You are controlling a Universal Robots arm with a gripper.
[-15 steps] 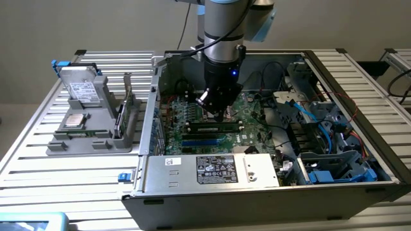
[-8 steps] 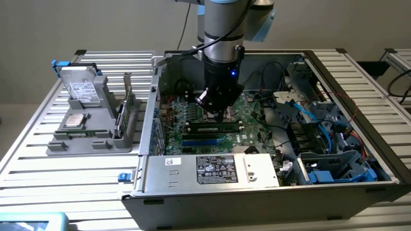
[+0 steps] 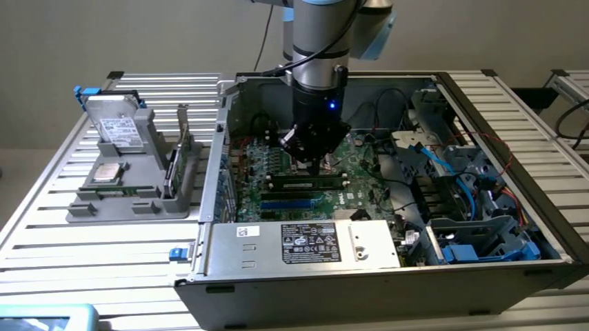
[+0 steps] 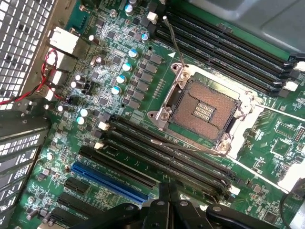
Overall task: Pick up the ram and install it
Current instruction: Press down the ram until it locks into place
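Closed gripper (image 3: pixel 316 167) seemingly touching seated ram (image 3: pixel 308 184).

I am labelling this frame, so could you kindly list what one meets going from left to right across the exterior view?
Grey parts tray with the hard drive and square processor chip → card standing on edge → open computer case with the gripper over the ram on the motherboard → blue cables.

Silver-grey arm (image 3: pixel 318 41) with pale blue joint caps, black cable, black gripper (image 3: pixel 315 164) with blue light.
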